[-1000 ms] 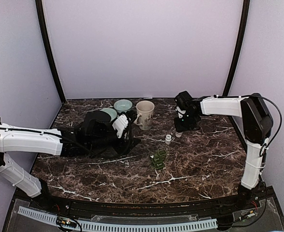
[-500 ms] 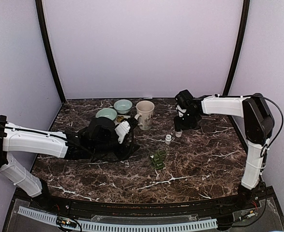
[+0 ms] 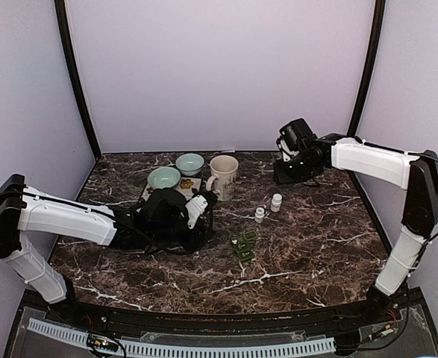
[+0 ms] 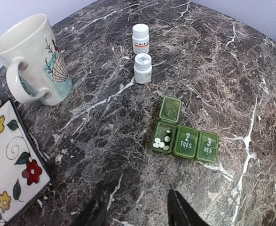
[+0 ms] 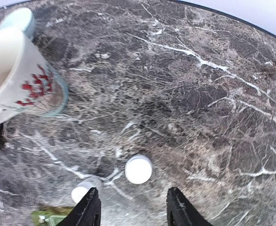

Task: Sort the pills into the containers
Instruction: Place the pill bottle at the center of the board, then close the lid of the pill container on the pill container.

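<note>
Two grippers, both empty. The left gripper (image 4: 135, 214) sits low over the marble table (image 4: 250, 61), fingers spread wide, nothing btwn them. Ahead of its fingertips, a bit to the right, lies the green pill organizer (image 4: 185, 139). It has 3 compartments in a row. The one most in line w/ the gap has its lid flipped up, and small white pills (image 4: 160, 142) sit inside. The "2 TUES" and "3 WED" lids are closed. Further ahead stand the near pill bottle (image 4: 143, 68) and, just behind it, the far pill bottle (image 4: 141, 38). Both are upright w/ white caps on, close together but apart. Off to the left of the fingers are a mug (image 4: 34, 59) and a floral tray (image 4: 8, 165).

The right gripper (image 5: 133, 209) hangs raised at the back of the table, fingers also wide apart, gripping nothing. Both bottles show below it, just beyond the fingertips. A corner of the pill organizer peeks in beside one finger, and the mug is off to that same side.
</note>
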Robot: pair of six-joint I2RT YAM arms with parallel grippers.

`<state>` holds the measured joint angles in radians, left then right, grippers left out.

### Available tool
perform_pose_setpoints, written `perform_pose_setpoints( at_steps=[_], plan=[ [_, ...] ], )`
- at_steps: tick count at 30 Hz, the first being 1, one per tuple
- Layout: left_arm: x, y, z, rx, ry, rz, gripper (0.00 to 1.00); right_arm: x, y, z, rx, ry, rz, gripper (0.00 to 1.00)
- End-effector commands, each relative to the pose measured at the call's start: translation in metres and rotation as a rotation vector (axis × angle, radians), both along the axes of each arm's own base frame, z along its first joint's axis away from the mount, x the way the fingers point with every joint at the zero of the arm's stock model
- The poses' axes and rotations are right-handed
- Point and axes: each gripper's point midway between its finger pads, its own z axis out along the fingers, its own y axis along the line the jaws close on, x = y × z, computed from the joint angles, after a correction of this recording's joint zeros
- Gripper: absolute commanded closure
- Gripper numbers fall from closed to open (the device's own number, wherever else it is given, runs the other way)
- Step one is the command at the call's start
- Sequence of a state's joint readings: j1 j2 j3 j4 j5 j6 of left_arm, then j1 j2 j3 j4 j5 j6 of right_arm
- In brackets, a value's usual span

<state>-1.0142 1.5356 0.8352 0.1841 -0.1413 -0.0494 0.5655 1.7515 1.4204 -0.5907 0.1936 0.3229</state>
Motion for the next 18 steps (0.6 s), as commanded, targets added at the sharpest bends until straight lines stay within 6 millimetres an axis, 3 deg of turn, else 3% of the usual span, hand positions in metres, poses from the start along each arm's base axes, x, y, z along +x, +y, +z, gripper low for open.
perform_pose_setpoints(
  at_steps=[1, 6, 12, 18],
  plan=[
    [-0.005, -0.008, -0.005, -0.003, 0.044, -0.020, 0.61, -0.022, 0.011, 0.013, 0.027, -0.023, 0.020, 0.57],
    [-0.009, -0.015, -0.015, 0.007, 0.089, -0.048, 0.78, -0.046, 0.022, -0.004, 0.068, 0.025, 0.049, 0.76],
    [-0.014, -0.027, -0.032, 0.022, 0.156, -0.084, 0.89, -0.068, 0.033, -0.030, 0.125, 0.090, 0.082, 0.97],
    [-0.014, -0.035, -0.049, 0.048, 0.206, -0.094, 0.95, -0.087, 0.043, -0.062, 0.152, 0.153, 0.120, 1.00]
  ],
)
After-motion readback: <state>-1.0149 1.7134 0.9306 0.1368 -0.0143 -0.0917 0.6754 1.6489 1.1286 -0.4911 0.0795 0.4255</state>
